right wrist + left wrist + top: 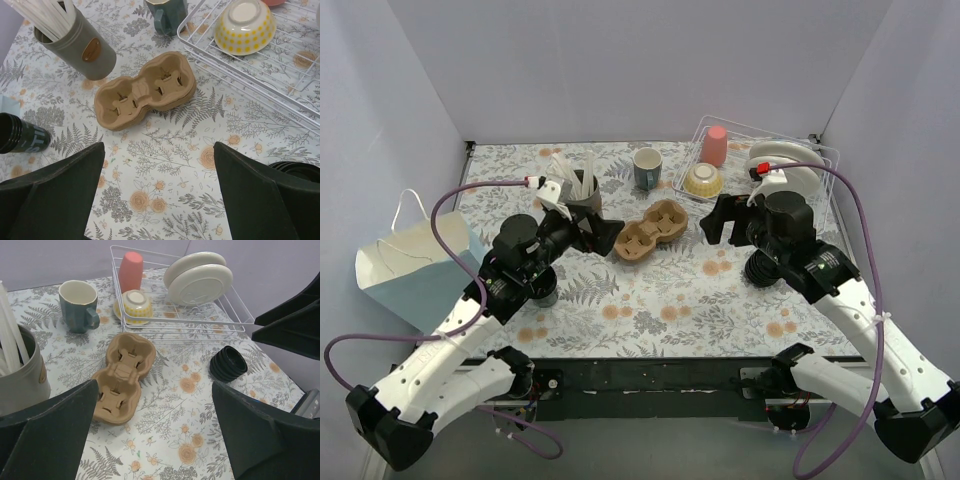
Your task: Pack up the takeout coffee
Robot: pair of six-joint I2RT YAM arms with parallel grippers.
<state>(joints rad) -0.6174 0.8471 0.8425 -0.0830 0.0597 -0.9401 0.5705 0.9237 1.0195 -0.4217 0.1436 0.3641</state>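
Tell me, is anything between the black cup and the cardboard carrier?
Nothing visible: only bare tablecloth lies between the black cup and the cardboard carrier. The grey straw holder stands farther back, off that line.

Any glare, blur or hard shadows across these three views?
Top external: even, diffuse light, soft shadows, no hard glare. Left wrist: cup carrier sharp; the near fingers are underexposed black shapes. Right wrist: table print crisp, fingers likewise dark, no detail.
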